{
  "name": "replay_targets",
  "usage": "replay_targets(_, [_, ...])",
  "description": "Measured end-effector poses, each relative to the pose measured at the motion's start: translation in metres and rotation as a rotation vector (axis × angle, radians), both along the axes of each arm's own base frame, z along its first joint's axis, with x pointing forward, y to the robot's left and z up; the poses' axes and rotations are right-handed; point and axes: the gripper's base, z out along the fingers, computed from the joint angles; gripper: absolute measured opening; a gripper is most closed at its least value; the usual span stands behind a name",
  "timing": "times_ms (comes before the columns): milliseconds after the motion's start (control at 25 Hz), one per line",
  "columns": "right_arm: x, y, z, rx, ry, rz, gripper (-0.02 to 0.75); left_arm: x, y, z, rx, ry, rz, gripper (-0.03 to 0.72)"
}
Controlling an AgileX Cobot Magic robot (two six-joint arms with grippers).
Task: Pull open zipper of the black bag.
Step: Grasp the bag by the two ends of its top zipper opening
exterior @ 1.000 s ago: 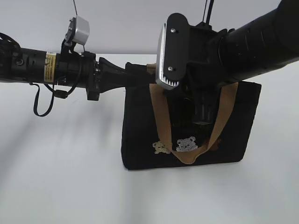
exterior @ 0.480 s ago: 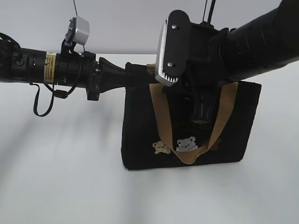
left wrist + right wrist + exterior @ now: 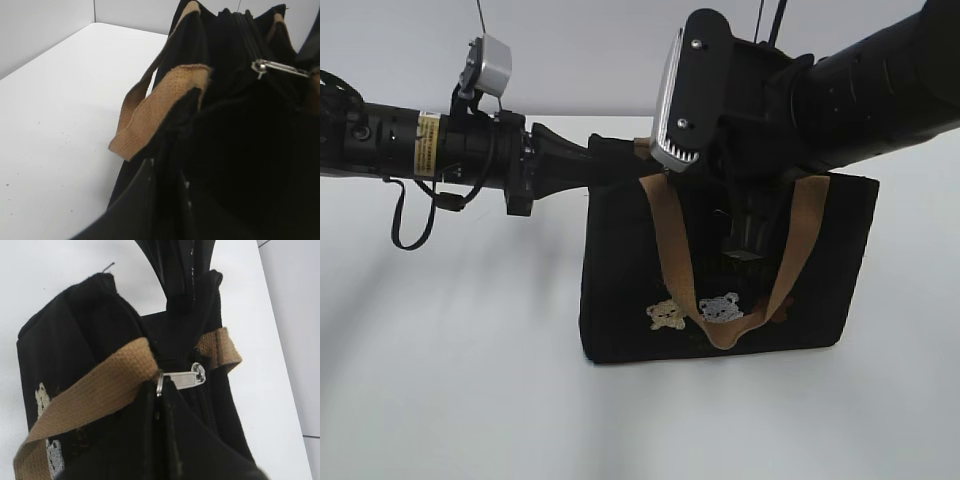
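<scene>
The right gripper [image 3: 159, 390] has its jaws pinched together on the silver pull of the zipper [image 3: 184, 378], the ring sitting just at the finger ends, the pull pointing to three o'clock. The left gripper [image 3: 167, 170] is clamped narrow on the top corner of the black bag [image 3: 620, 300], its dark fingers [image 3: 145, 195] against the fabric below a tan handle [image 3: 160, 102]. The bag stands upright on the white table [image 3: 450, 400], bear patches [image 3: 695, 312] at six o'clock of the right arm.
</scene>
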Motion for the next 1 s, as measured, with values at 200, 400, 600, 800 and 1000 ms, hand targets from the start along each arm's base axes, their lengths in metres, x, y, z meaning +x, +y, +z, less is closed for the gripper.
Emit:
replay_targets(200, [0.000,0.000,0.000,0.004,0.000,-0.004,-0.015,0.000,0.000,0.000,0.001,0.000,-0.001,0.043])
replay_targets(400, [-0.003,-0.002,0.007,0.044,0.016,-0.040,-0.015,-0.001,0.000,0.000,-0.005,0.000,-0.006,0.043])
replay_targets(600, [-0.009,-0.005,0.015,0.076,0.045,-0.067,-0.015,0.000,-0.001,0.003,-0.015,-0.006,-0.017,0.043])
replay_targets(800, [-0.011,-0.005,0.019,0.125,0.093,-0.123,-0.015,-0.001,-0.001,0.003,-0.018,-0.005,-0.021,0.043])
replay_targets(1000, [-0.007,-0.003,0.029,0.186,0.117,-0.176,-0.015,-0.001,-0.001,0.002,-0.006,-0.008,-0.029,0.043])
